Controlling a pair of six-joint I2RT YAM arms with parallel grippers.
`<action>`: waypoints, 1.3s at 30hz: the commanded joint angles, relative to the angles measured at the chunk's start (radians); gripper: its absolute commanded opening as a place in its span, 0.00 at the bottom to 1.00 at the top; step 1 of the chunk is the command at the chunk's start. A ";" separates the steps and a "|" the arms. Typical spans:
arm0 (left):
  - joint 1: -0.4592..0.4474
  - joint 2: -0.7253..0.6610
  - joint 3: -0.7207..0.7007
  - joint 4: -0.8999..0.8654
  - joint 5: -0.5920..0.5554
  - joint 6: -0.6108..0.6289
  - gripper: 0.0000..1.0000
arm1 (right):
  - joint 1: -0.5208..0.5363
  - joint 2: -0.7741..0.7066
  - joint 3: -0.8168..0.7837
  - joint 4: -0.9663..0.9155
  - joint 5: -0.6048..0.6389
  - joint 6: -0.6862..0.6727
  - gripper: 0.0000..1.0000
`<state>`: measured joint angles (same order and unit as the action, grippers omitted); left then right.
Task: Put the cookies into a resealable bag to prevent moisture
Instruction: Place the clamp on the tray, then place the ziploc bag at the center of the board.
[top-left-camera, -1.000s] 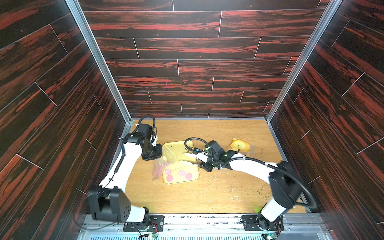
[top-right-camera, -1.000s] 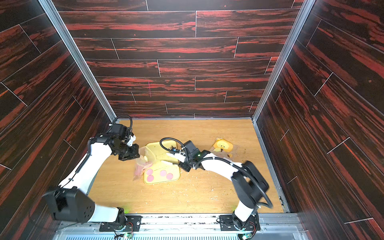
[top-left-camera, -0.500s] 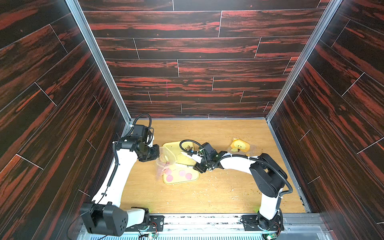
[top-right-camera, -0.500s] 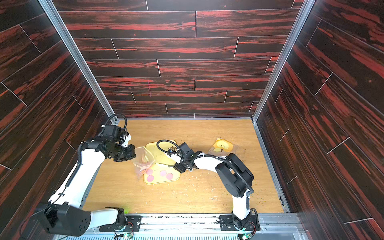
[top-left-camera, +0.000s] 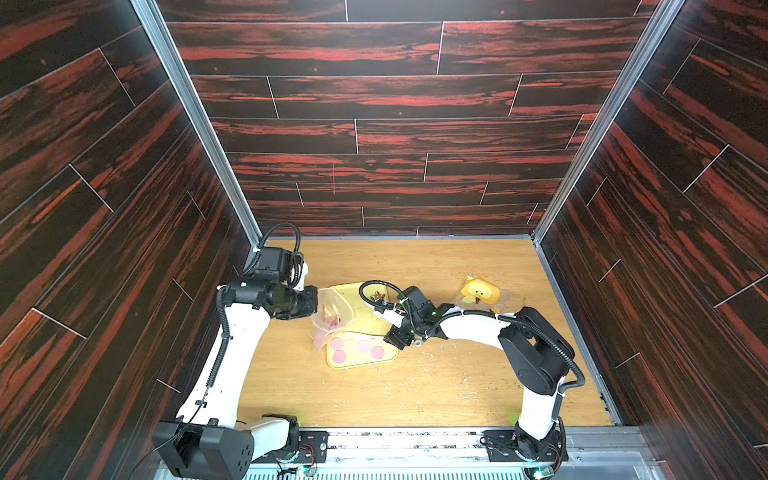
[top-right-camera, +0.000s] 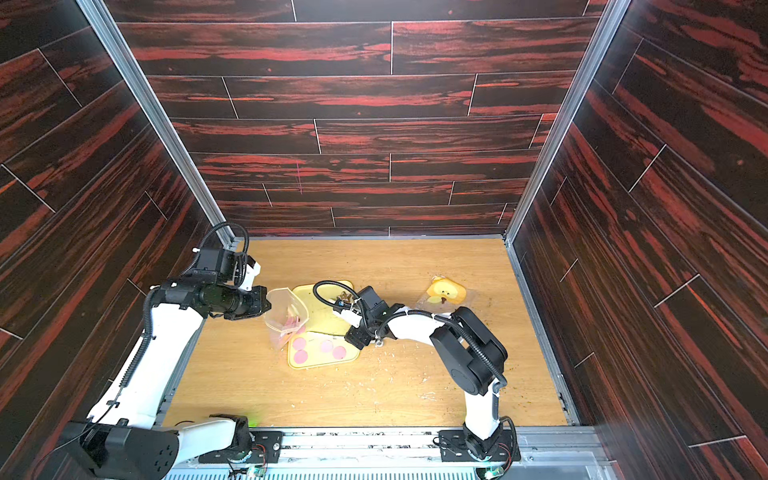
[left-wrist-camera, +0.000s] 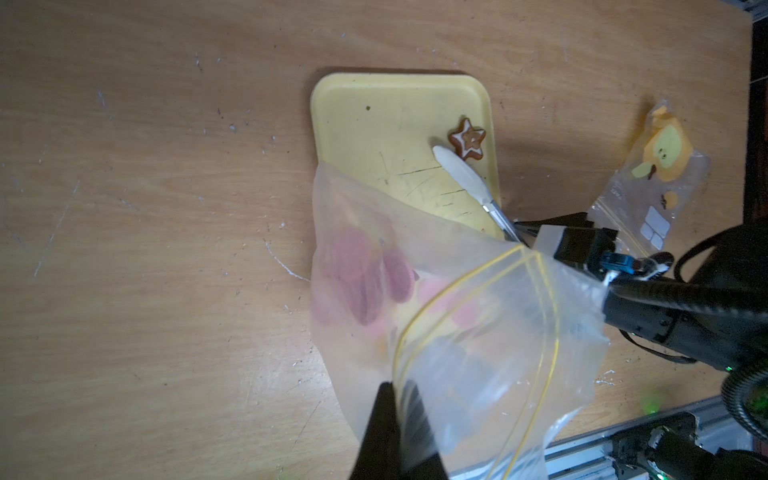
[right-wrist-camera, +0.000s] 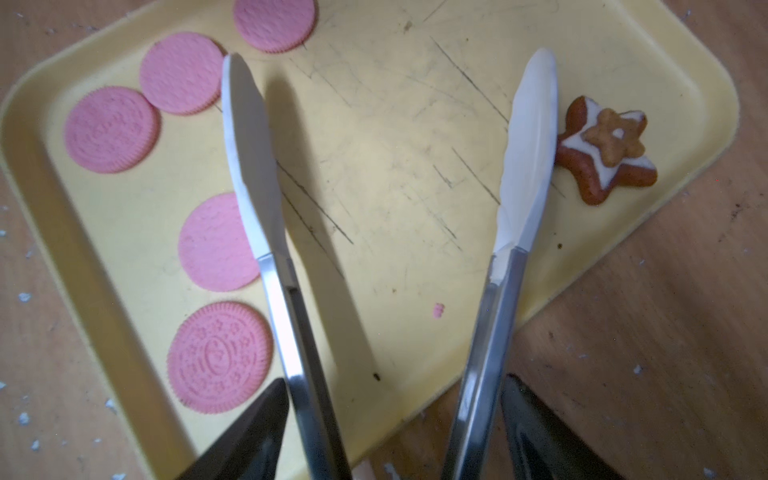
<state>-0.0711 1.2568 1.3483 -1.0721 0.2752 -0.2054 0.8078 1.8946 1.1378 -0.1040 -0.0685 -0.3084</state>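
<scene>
My left gripper (left-wrist-camera: 399, 386) is shut on the rim of a clear resealable bag (left-wrist-camera: 415, 299) with a yellow zip line. It holds the bag's mouth up beside the yellow tray (right-wrist-camera: 415, 124). Several pink cookies (left-wrist-camera: 357, 274) show through the bag. Several more cookies (right-wrist-camera: 112, 129) lie at one end of the tray, seen in both top views (top-left-camera: 365, 345) (top-right-camera: 326, 347). My right gripper (right-wrist-camera: 395, 380) grips metal tongs (right-wrist-camera: 519, 145). Their white tips are spread wide over bare tray and hold nothing.
A brown star-shaped biscuit (right-wrist-camera: 606, 149) lies on the tray right next to one tong tip. A second small bag with a yellow duck print (top-left-camera: 478, 293) lies at the far right of the wooden table. Crumbs dot the table. Dark walls enclose three sides.
The right jaws have widened and the tongs have spread apart. The right gripper has drawn a little towards the tray's near end. The left gripper still holds the bag.
</scene>
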 joint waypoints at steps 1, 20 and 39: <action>0.004 -0.005 0.029 0.001 0.032 0.036 0.00 | 0.002 -0.049 0.008 -0.012 -0.026 -0.014 0.82; -0.278 0.210 0.361 -0.014 0.144 0.219 0.00 | -0.231 -0.740 -0.259 0.011 -0.088 0.029 0.80; -0.468 0.922 1.165 -0.284 0.552 0.550 0.00 | -0.367 -0.908 -0.363 0.064 -0.203 0.064 0.75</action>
<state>-0.5297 2.1185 2.3863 -1.2003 0.7242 0.2165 0.4713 0.9653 0.7876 -0.0849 -0.2230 -0.2520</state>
